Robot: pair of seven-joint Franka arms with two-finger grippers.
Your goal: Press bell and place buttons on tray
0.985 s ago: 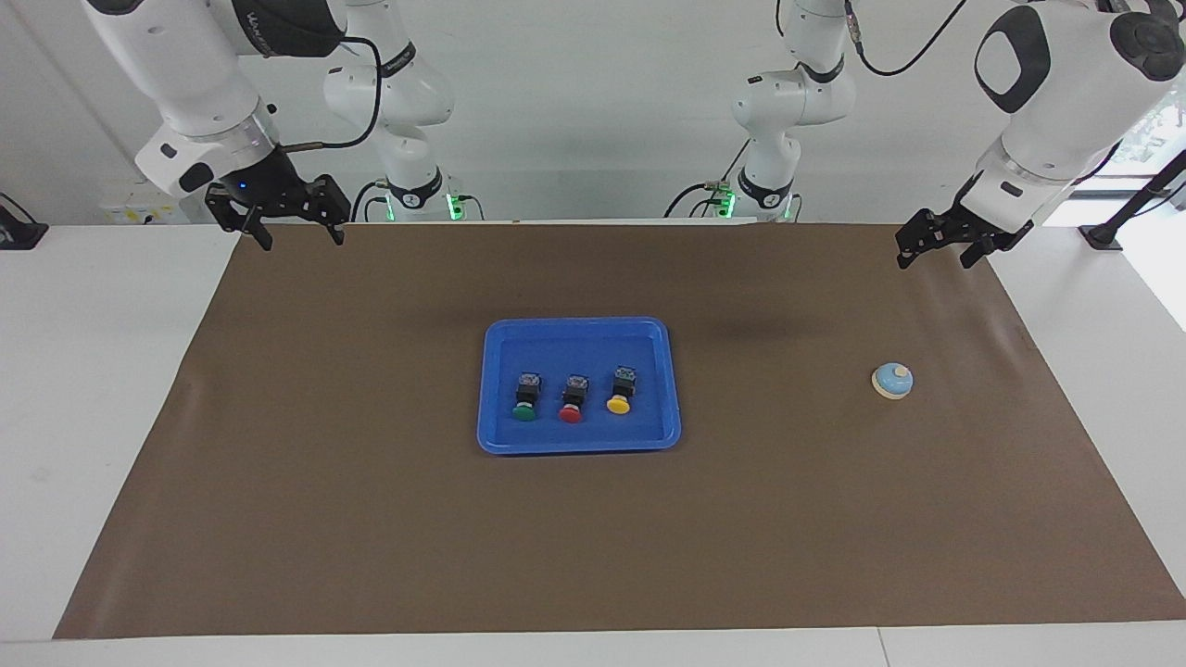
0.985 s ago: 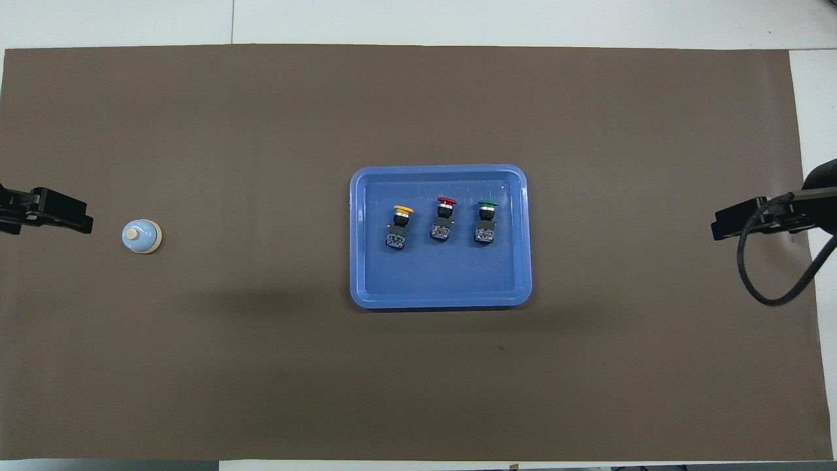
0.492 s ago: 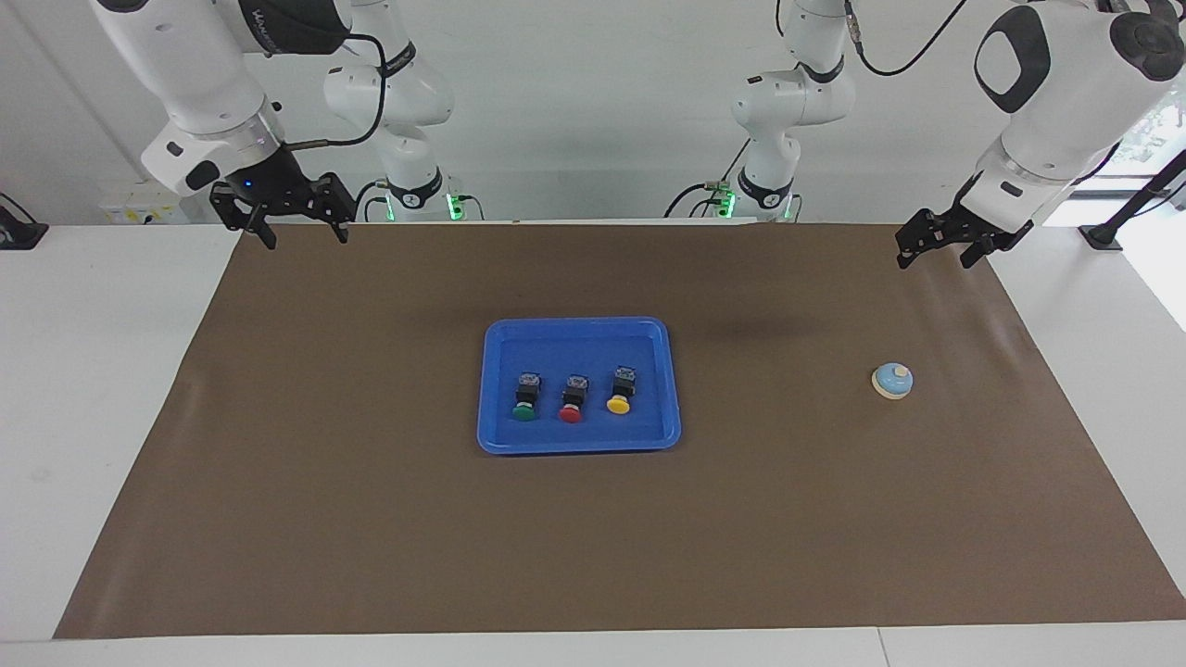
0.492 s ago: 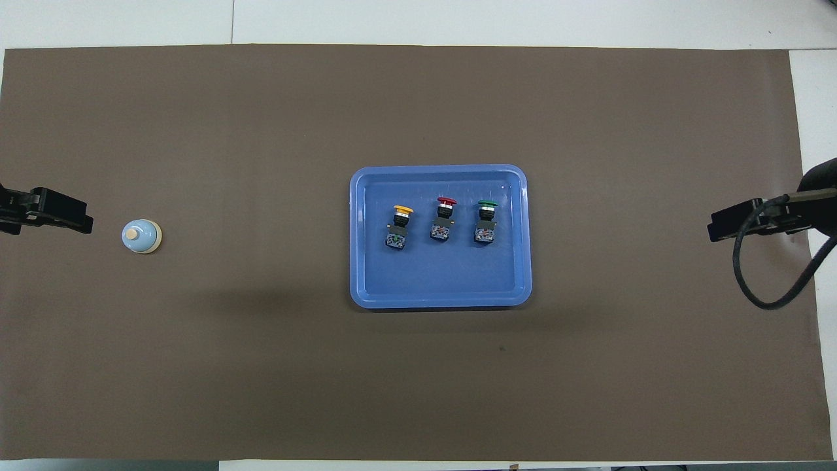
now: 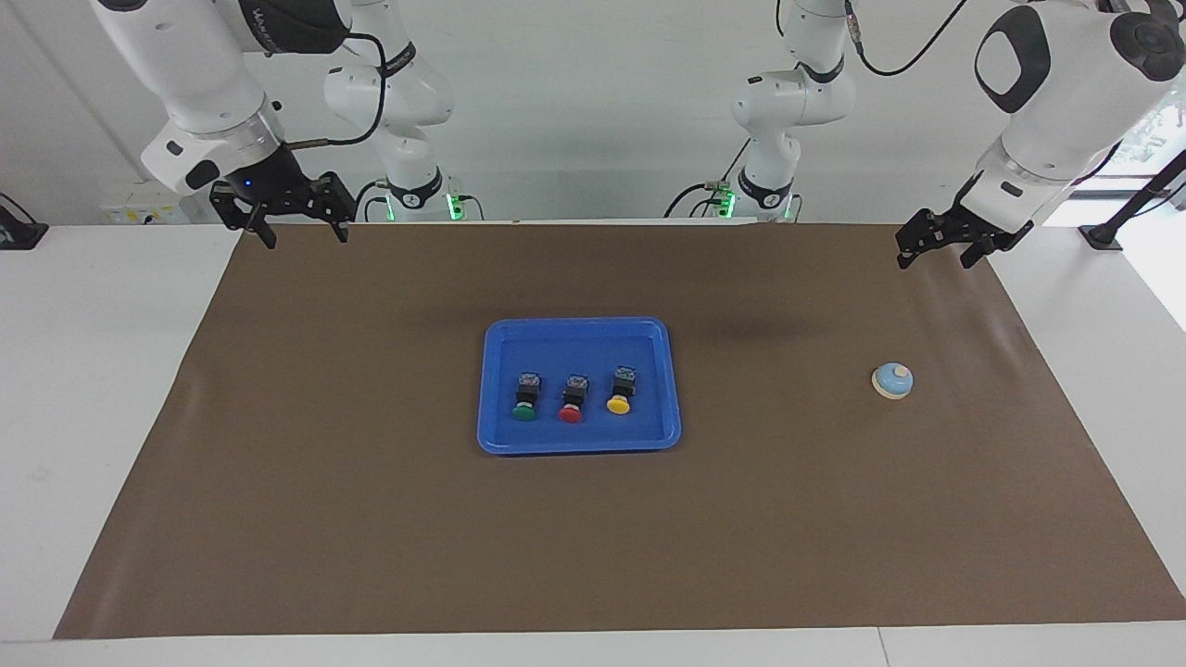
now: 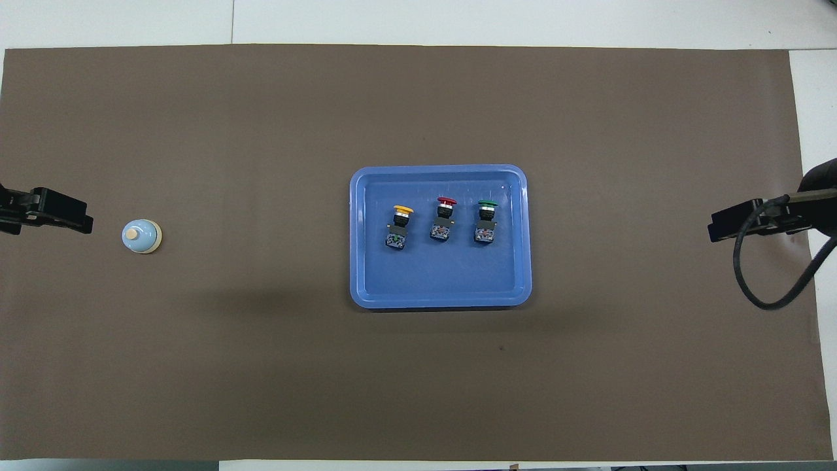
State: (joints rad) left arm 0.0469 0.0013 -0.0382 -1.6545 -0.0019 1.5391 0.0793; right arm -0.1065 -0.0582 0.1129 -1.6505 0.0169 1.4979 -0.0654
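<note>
The blue tray [image 5: 578,441] sits mid-desk with the green button [image 5: 524,406] at 9 o'clock, the red button [image 5: 572,405] in the middle and the yellow button [image 5: 619,397] at 3 o'clock in the facing view. The bell [image 5: 892,381] sits toward the left arm's end. The left tool [image 5: 936,250] and right tool [image 5: 295,228] hang up high over the middles of the mat's [image 5: 371,519] side edges, both spread and holding nothing.

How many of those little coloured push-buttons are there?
3, none apparently hidden: green button, red button and yellow button, in a row inside the blue tray.
</note>
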